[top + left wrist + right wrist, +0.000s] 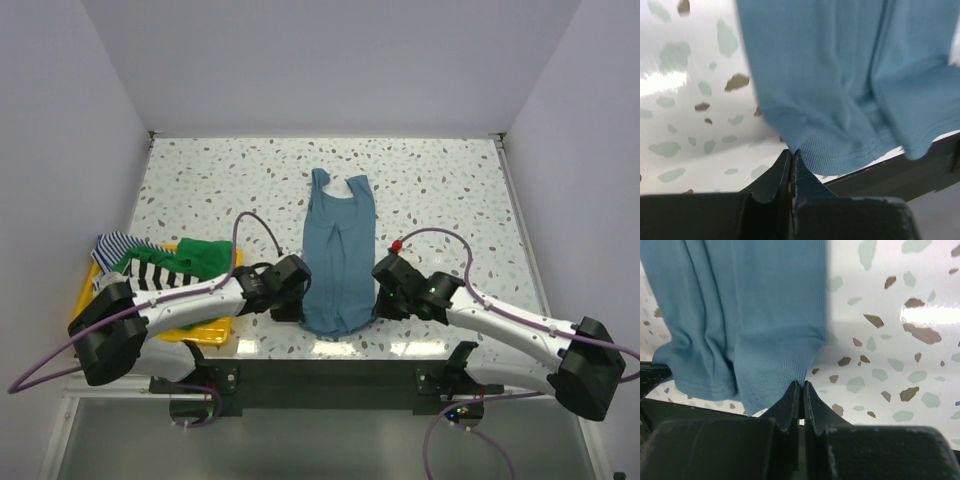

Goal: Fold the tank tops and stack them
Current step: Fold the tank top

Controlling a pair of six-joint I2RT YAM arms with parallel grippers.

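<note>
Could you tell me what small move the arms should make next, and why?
Probably lift both hem corners a little, then carry them toward the straps. The left gripper and right gripper appear shut on the near corners of the teal tank top, which lies flat and unfolded.

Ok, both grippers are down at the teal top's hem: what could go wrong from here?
Both the left gripper and right gripper seem to pinch only the very corner edge of the teal tank top, so either could slip on lifting. Lengthwise creases in the cloth may get folded in.
</note>
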